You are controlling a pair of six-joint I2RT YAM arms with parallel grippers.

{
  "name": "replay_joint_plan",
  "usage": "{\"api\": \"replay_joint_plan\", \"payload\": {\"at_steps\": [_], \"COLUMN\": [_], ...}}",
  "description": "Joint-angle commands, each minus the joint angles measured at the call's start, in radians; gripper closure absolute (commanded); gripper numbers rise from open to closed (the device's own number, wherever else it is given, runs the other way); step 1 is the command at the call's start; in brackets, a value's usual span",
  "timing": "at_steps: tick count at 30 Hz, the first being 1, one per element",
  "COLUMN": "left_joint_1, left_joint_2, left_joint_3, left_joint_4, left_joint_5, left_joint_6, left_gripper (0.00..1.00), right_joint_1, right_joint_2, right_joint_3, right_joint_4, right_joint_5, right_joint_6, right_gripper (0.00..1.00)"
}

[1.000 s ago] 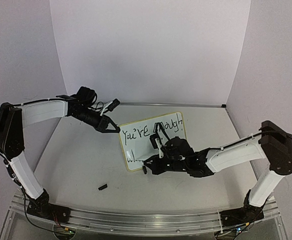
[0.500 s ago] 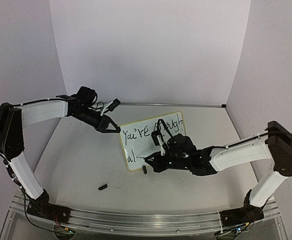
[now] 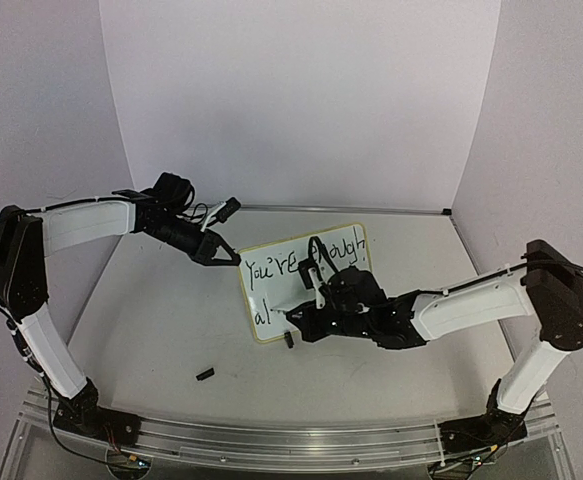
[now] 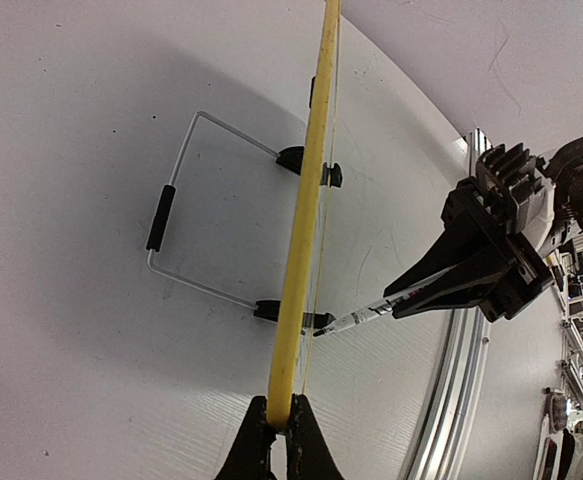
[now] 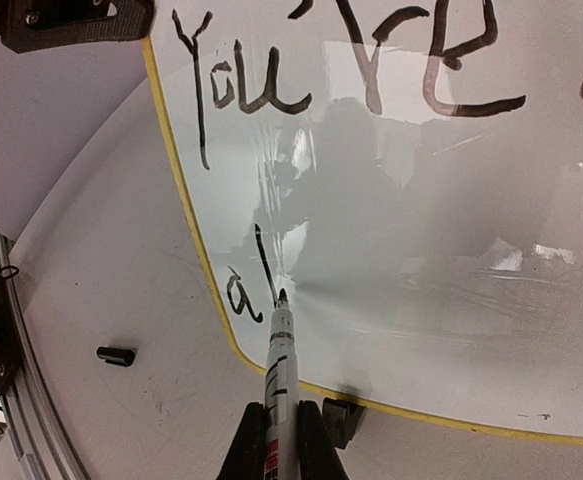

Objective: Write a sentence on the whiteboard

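Note:
The whiteboard [image 3: 271,292] stands tilted mid-table, white with a pale-yellow rim [image 5: 186,215]. It bears "You're enough" on the top line [image 5: 261,95] and "al" below [image 5: 251,285]. My left gripper [image 3: 233,257] is shut on the board's upper left corner; in the left wrist view the jaws pinch the yellow edge [image 4: 301,260]. My right gripper [image 5: 281,432] is shut on a grey marker [image 5: 279,370], its tip touching the board at the foot of the "l". The marker also shows in the left wrist view [image 4: 356,318].
A small black marker cap [image 3: 205,374] lies on the table near the front left, also in the right wrist view [image 5: 116,355]. A wire stand [image 4: 186,210] props the board from behind. A black clip foot [image 5: 341,418] sits at its lower rim.
The right gripper has moved the marker along the lower line, finishing the "l" after the "a". The left arm and the board have stayed still.

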Motion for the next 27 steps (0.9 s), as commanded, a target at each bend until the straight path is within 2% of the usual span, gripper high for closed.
{"api": "replay_joint_plan", "payload": {"at_steps": [1, 19, 27], "left_joint_1": [-0.018, -0.018, -0.018], "left_joint_2": [-0.015, -0.017, -0.017], "left_joint_3": [0.013, 0.013, 0.013], "left_joint_4": [-0.034, -0.036, -0.035], "left_joint_5": [-0.064, -0.069, -0.069], "left_joint_6": [0.058, 0.060, 0.061], "left_gripper": [1.00, 1.00, 1.00], "right_joint_1": [-0.003, -0.003, -0.003], "right_joint_2": [0.030, 0.034, -0.002], "right_joint_3": [0.039, -0.026, 0.002], "right_joint_4": [0.015, -0.019, -0.019], "right_joint_5": [0.033, 0.033, 0.103], "right_joint_6": [-0.004, 0.052, 0.026], "right_gripper": [1.00, 1.00, 1.00]}}
